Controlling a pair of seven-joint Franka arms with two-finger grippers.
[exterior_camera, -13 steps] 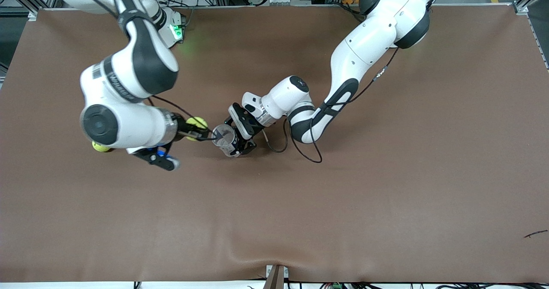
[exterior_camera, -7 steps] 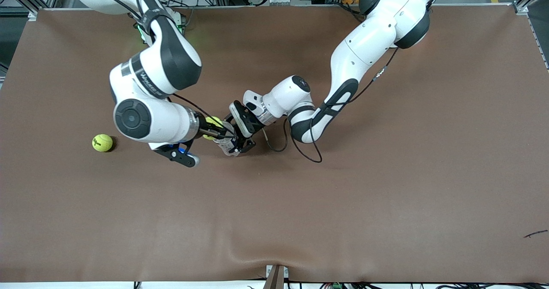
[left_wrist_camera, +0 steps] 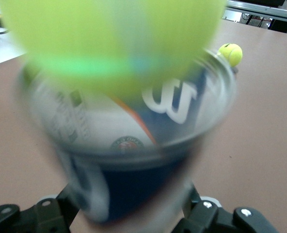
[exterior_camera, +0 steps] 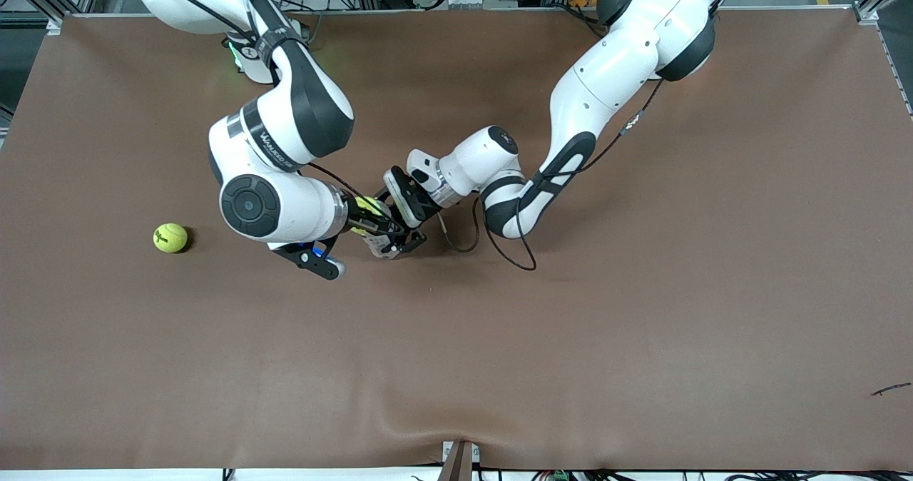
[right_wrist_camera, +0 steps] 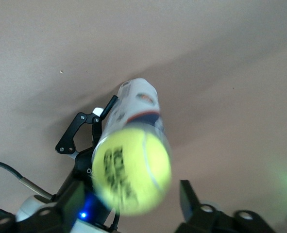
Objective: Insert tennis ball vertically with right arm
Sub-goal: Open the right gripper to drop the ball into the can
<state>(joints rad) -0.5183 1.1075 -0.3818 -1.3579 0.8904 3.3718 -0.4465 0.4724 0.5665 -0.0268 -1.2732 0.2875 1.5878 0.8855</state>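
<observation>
At the middle of the front frame, a little left of centre, the two arms meet over the brown bench [exterior_camera: 642, 338]. The right pincer [exterior_camera: 372, 218] has let go of a tennis ball [exterior_camera: 368, 205], which sits right at the mouth of a clear can [exterior_camera: 385, 242]. The left pincer [exterior_camera: 401, 237] is pressed onto that can's lower body and holds it off the bench.

The relation that matters is ball to can mouth. In the right wrist view the ball [right_wrist_camera: 131, 168] covers the opening, with the can [right_wrist_camera: 137, 104] running straight away beneath it, so the can's long axis lines up with the pincer's approach. In the left wrist view the ball [left_wrist_camera: 109, 41] fills the top of the frame, touching or just above the rim of the can [left_wrist_camera: 133, 160]; whether it has entered cannot be told.

A second ball [exterior_camera: 170, 238] lies on the bench at the left of the front frame, well apart.

The likely next step is moving the open right pincer away from the ball.
</observation>
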